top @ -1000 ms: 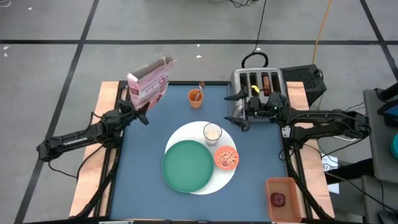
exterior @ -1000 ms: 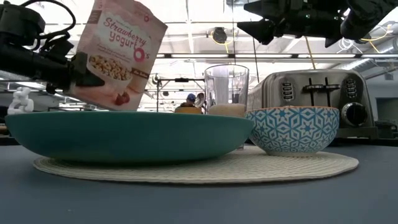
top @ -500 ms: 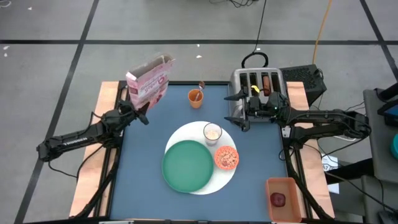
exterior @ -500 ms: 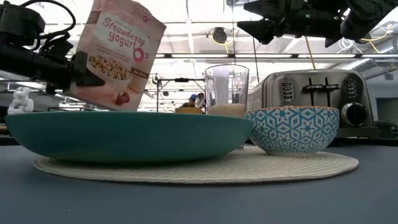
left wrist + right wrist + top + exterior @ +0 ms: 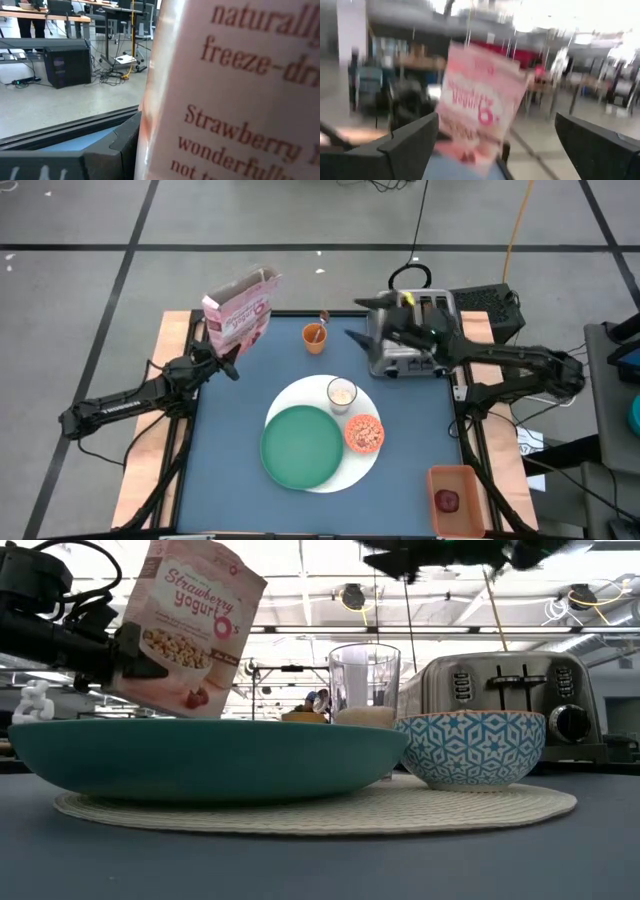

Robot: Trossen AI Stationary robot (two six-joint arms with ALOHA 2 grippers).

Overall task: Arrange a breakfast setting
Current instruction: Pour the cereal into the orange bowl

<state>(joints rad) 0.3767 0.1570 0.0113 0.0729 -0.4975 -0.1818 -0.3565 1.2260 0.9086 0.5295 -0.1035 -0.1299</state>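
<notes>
1. The left tool (image 5: 222, 358) is clenched on the pink cereal box (image 5: 238, 310), holding it up off the bench (image 5: 240, 420) at the far-left corner, tilted.
2. From the left wrist view the box (image 5: 240, 95) fills about the right half, pressed against one dark finger (image 5: 100, 157).
3. The right tool (image 5: 368, 320) hangs in the air over the front of the toaster (image 5: 415, 330), its fingers spread wide and empty, pointing across the bench toward the box.
4. In the middle of the bench lies a big white round mat (image 5: 300, 395).
5. On the mat sit a green plate (image 5: 300, 445), a small glass (image 5: 342, 393) with something milky in it, and a patterned bowl (image 5: 364, 434) of cereal just beside the plate.
6. From table height the bowl (image 5: 470, 748) shows a blue-and-white pattern outside, and the glass (image 5: 364, 685) stands behind the plate (image 5: 200, 755).
7. A small orange cup (image 5: 314, 336) with a spoon sticking out stands near the far edge.
8. A dark red fruit (image 5: 447, 500) rests in an orange tray (image 5: 452, 476) on the bench's near-right corner.
</notes>
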